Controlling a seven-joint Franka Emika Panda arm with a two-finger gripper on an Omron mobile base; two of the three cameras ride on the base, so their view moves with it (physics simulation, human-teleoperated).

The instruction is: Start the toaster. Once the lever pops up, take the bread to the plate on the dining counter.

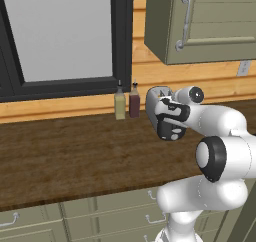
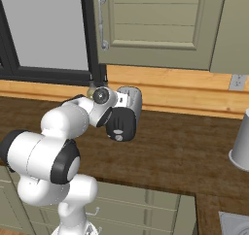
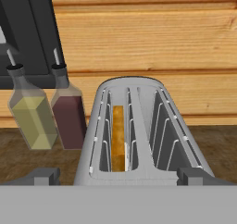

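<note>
Gripper [image 3: 118,177] stood released, jaws spread wide, nothing between them; its two dark fingertips [image 3: 42,176] sat low in the hand view, one either side of the toaster's near end, apart from the metal as far as could be told. Toaster [image 3: 139,130] lay straight ahead of the hand, seen from above and along its length: two long slots, wire guides visible inside. Bread [image 3: 118,137] sat upright in the slot nearer the bottles, tan face and browner crust edge showing, sunk below the toaster's rim. The other slot was bare. Just beside the toaster, on the window side, stood a dark red bottle [image 3: 68,111], and beyond it a pale yellow bottle [image 3: 31,116], both against the wooden wall panel [image 3: 148,38]. In the left base view the toaster's black end panel [image 1: 169,122] faced the arm, with the hand close in front of it. Wood-grain counter [image 1: 65,151] ran under the toaster. Judged step: starting the toaster, lever not yet pressed. Lever itself could not be made out. To do it well, bring one fingertip squarely over the lever on the black end, push straight down along its track until it latches, avoid sideways force that would shove the toaster toward the bottles, then withdraw clear of the slots
</note>
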